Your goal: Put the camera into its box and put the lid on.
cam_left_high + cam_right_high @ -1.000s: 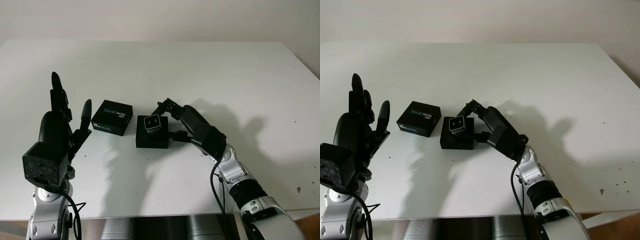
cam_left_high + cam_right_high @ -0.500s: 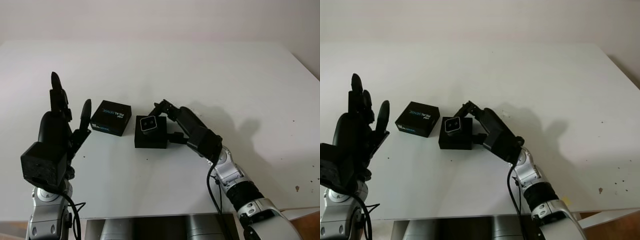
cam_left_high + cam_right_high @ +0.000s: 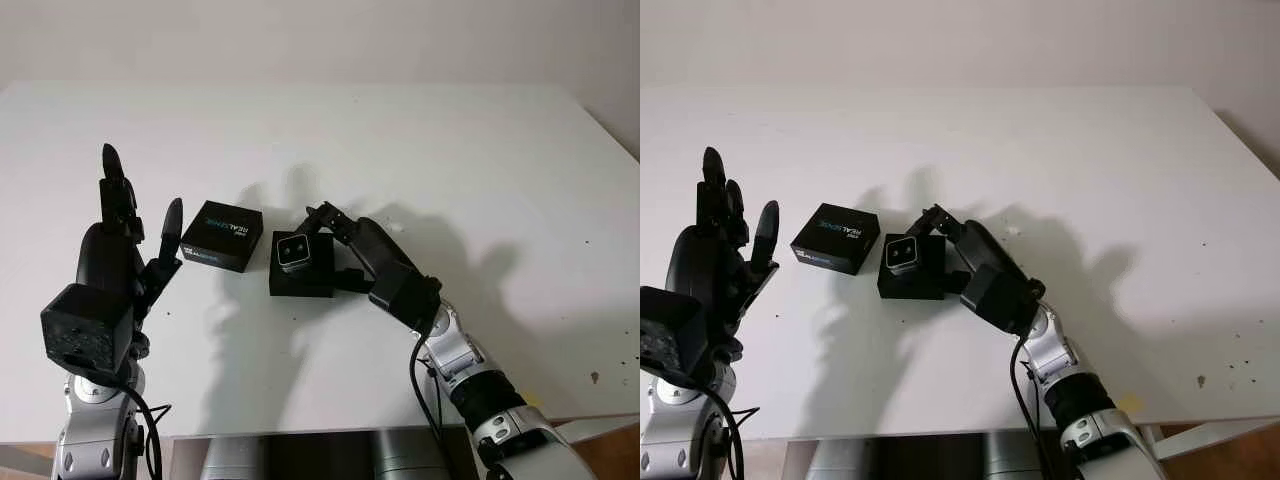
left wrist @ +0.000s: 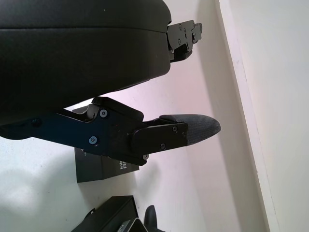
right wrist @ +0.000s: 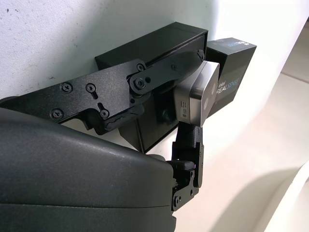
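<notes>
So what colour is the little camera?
Silver-grey, with a dark front face; the camera shows best in the right wrist view.

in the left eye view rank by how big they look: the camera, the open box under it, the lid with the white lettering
1. lid and open box: look about alike, no clear rank.
2. camera: clearly smallest, held by the right hand over the box.

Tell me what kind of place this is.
Probably a robotics lab or test bench: a bare white table against a plain wall, with a small silver camera held by the right hand over its black box, the printed lid alongside, and the left hand raised open.
</notes>
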Available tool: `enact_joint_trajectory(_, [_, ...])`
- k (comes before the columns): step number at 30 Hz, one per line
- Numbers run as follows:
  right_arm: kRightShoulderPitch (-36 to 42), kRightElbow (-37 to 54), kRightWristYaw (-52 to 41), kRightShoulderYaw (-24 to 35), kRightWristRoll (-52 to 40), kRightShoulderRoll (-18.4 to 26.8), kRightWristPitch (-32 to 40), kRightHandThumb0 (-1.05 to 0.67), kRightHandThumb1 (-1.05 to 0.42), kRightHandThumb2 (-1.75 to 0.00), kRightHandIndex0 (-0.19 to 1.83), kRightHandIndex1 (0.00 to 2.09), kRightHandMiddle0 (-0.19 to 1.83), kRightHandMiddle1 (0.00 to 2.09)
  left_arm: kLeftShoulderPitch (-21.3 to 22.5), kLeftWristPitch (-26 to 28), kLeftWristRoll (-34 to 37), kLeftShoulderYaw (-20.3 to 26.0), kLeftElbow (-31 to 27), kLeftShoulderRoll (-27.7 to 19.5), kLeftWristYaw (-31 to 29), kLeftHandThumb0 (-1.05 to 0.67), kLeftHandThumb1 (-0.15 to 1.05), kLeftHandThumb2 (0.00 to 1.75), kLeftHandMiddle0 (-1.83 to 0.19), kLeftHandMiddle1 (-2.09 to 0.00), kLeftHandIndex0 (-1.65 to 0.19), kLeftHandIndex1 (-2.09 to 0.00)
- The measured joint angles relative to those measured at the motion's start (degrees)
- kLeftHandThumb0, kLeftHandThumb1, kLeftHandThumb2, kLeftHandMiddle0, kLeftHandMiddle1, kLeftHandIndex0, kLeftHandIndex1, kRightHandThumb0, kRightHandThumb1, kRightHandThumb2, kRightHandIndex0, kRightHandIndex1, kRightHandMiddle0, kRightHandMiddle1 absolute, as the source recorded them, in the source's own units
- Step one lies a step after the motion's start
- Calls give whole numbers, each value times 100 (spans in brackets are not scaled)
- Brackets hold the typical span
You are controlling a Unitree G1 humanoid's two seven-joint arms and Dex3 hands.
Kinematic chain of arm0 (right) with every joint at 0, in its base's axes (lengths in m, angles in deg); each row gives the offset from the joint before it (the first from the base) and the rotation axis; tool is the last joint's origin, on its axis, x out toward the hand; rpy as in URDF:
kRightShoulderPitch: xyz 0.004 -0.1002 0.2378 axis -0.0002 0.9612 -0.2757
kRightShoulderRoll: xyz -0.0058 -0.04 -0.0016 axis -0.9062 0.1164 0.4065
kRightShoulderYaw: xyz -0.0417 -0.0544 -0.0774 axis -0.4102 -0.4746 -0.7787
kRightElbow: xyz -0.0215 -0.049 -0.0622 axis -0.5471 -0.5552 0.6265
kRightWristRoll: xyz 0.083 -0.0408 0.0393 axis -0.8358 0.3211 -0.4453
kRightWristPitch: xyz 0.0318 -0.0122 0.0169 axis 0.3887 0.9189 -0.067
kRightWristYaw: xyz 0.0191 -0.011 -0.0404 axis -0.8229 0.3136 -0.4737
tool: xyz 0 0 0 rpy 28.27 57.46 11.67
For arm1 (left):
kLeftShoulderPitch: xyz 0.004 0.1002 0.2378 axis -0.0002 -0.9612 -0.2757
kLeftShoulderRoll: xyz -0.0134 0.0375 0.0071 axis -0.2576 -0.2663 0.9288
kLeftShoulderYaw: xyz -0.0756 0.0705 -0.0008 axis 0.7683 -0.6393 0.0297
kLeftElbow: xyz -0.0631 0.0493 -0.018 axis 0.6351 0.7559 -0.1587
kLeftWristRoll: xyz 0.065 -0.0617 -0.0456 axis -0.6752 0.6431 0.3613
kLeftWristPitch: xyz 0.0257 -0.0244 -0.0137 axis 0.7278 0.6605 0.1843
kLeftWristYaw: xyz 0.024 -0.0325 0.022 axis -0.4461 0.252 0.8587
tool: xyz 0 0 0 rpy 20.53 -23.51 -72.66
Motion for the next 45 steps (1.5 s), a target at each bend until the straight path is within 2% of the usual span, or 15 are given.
enact_joint_trajectory(11, [34, -35, 335, 14, 72, -27, -27, -38, -97, -6, 28, 6, 25, 165, 0, 55, 2, 2, -9, -3, -36, -58, 105, 50, 17, -5, 19, -1])
enact_joint_trajectory(45, [-51, -286, 539, 43, 82, -39, -102, -39, -96, -5, 30, 6, 27, 163, -7, 53, -23, 11, -43, -11, -85, -57, 105, 50, 17, -5, 19, -2])
